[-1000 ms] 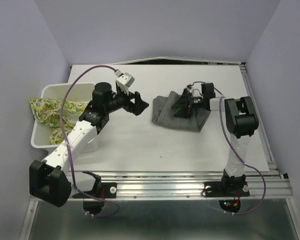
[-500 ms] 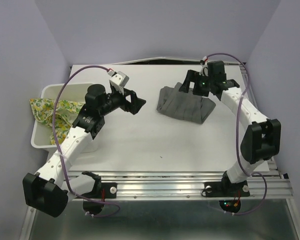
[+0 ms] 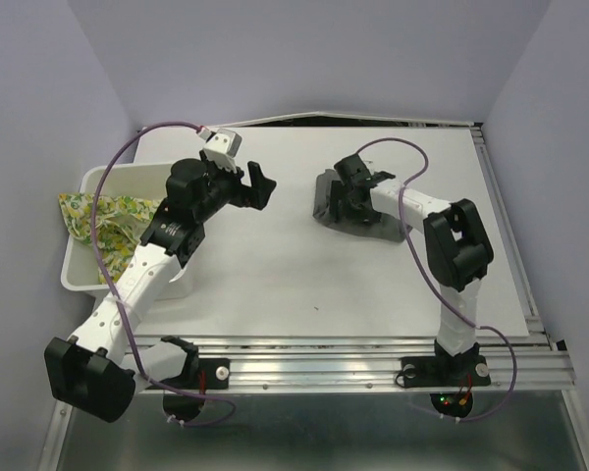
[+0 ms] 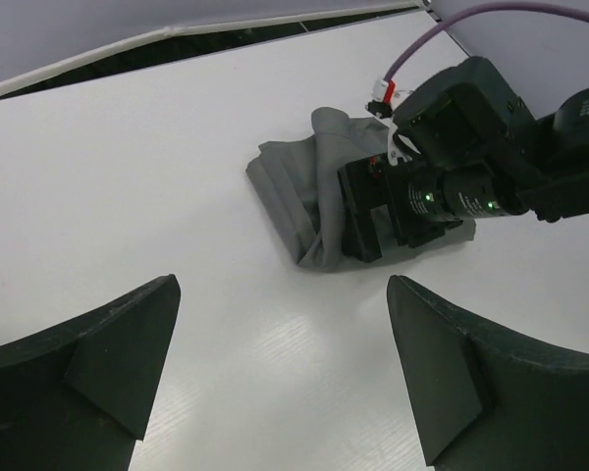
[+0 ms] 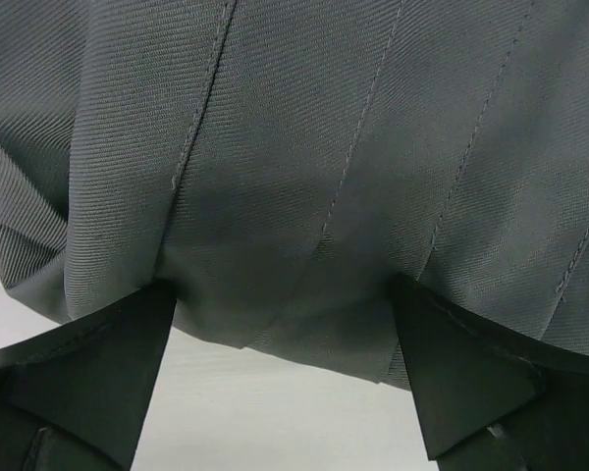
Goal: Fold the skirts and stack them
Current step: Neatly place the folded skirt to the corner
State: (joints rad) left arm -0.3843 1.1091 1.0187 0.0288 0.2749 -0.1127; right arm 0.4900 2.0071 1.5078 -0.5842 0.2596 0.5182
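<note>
I've got the right claw (image 5: pixel 283 299) spread wide against the grey skirt (image 4: pixel 293 191) to start a fold; left claw (image 4: pixel 283 289) hovers released, ready.

Seen from above, the pleated skirt (image 3: pixel 326 196) lies on the counter (image 3: pixel 275 285), toward one o'clock of its middle. The right claw (image 3: pixel 351 201) is down on top of that skirt, its jaws spread over the cloth. The left claw (image 3: pixel 258 186), jaws apart, hangs over bare counter at the skirt's nine o'clock, not touching it. The basket (image 3: pixel 76 263) stands at the counter's nine o'clock edge. The printed skirt (image 3: pixel 86 211) lies in it, spilling over the rim toward nine o'clock.
</note>
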